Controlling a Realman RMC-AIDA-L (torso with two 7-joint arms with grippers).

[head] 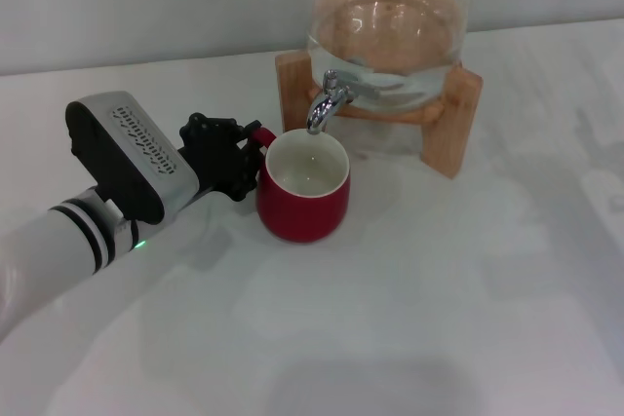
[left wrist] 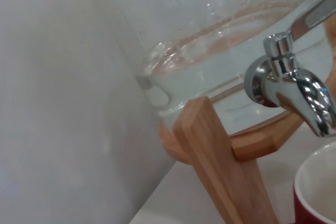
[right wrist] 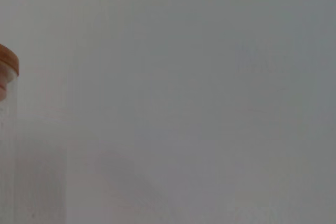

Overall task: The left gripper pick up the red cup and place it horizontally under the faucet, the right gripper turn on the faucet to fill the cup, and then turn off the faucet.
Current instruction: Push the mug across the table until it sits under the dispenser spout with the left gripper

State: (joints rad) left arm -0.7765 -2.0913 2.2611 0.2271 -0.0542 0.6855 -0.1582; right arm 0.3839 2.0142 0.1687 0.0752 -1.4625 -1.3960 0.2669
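The red cup stands upright under the faucet, the left gripper apparently clamped on its handle; releasing carelessly could nudge it off-spout, spilling water.

The head view looks down at the faucet; the left wrist view sees it close; the right wrist view faces a blank wall.

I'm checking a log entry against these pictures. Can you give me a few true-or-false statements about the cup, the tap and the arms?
1. The red cup stands upright under the faucet. True.
2. The cup lies on its side. False: its mouth faces up.
3. The left pincer is at the cup's handle side. True.
4. The right pincer grips the faucet lever. False: it is not in view.
5. The glass dispenser is dry. False: it holds water.
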